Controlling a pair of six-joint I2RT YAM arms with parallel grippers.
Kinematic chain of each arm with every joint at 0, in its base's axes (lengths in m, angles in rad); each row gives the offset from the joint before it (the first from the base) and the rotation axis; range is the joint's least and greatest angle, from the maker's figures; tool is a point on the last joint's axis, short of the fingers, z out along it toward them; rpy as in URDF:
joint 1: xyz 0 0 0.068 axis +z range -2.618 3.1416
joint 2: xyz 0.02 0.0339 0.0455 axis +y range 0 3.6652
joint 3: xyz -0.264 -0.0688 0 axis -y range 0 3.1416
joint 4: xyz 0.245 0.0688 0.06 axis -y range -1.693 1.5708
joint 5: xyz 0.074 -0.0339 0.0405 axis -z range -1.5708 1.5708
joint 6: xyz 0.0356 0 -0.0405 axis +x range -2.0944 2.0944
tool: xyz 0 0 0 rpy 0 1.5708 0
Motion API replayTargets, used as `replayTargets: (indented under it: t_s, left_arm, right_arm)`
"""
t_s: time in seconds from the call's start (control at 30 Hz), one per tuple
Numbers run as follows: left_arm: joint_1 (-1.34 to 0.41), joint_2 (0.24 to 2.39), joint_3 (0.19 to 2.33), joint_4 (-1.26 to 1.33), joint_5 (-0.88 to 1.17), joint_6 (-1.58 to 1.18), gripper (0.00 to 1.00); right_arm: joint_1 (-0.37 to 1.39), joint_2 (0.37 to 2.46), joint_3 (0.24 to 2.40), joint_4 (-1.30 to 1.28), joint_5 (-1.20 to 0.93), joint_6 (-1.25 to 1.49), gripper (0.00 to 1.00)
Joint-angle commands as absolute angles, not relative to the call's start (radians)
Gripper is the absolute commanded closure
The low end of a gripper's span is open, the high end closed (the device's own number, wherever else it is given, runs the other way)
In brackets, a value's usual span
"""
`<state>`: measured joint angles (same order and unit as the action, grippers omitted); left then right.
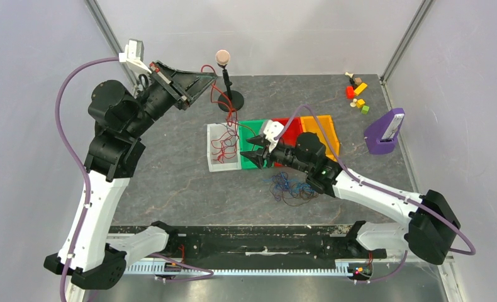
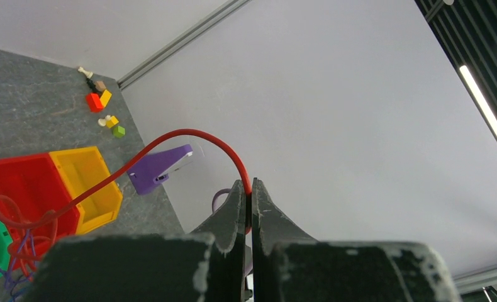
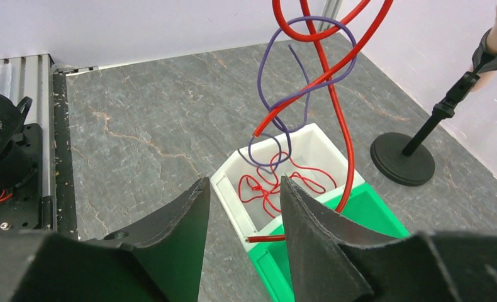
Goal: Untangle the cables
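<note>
My left gripper [image 1: 212, 77] is raised high at the back left. In the left wrist view it is shut [image 2: 250, 187] on a red cable [image 2: 189, 132]. That cable [image 1: 224, 104] hangs down into the white bin [image 1: 212, 165], where thin red wires [image 1: 224, 146] lie. In the right wrist view a blue-purple wire [image 3: 268, 63] is looped around the hanging red cable [image 3: 343, 132]. My right gripper [image 1: 249, 151] is open and empty [image 3: 244, 180], well above the bins. A loose tangle of blue, black and orange wires [image 1: 290, 185] lies on the table under my right arm.
Green [image 1: 247, 165], red [image 1: 291, 129] and orange [image 1: 329, 129] bins stand in a row right of the white one. A black stand with a round top [image 1: 224, 78] stands behind them. A purple holder [image 1: 383, 131] and small coloured blocks [image 1: 357, 93] are at the back right.
</note>
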<state>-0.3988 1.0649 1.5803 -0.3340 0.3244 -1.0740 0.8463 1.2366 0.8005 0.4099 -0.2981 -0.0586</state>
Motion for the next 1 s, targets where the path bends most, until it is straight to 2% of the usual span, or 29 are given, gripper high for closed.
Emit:
replayTargets:
  t_s: [0.0, 0.27, 0.47, 0.6, 0.67, 0.8, 0.97]
  left_arm:
    - [-0.397, 1.055, 1.607, -0.261, 0.355, -1.123, 0.98]
    - [-0.397, 1.061, 1.601, -0.207, 0.371, -1.140, 0.98]
    - [-0.397, 1.054, 1.601, -0.194, 0.380, -1.137, 0.98]
    - [-0.396, 1.052, 1.594, -0.189, 0.381, -1.134, 0.98]
    - [-0.397, 1.050, 1.592, -0.187, 0.381, -1.136, 0.98]
    - [-0.397, 1.045, 1.585, -0.184, 0.376, -1.140, 0.98]
    - [-0.396, 1.036, 1.569, -0.191, 0.373, -1.145, 0.98]
  right_arm:
    - [0.858, 1.250, 0.831, 0.513, -0.285, -0.077, 0.52]
    - [0.870, 1.300, 0.820, 0.601, -0.264, -0.092, 0.50]
    - [0.874, 1.341, 0.806, 0.705, -0.208, -0.087, 0.43]
    - [0.874, 1.359, 0.809, 0.758, -0.211, -0.079, 0.41]
    - [0.875, 1.371, 0.824, 0.764, -0.222, -0.072, 0.43]
    - [0.877, 1.400, 0.847, 0.790, -0.244, -0.050, 0.54]
    - [0.887, 1.428, 0.858, 0.826, -0.228, -0.047, 0.56]
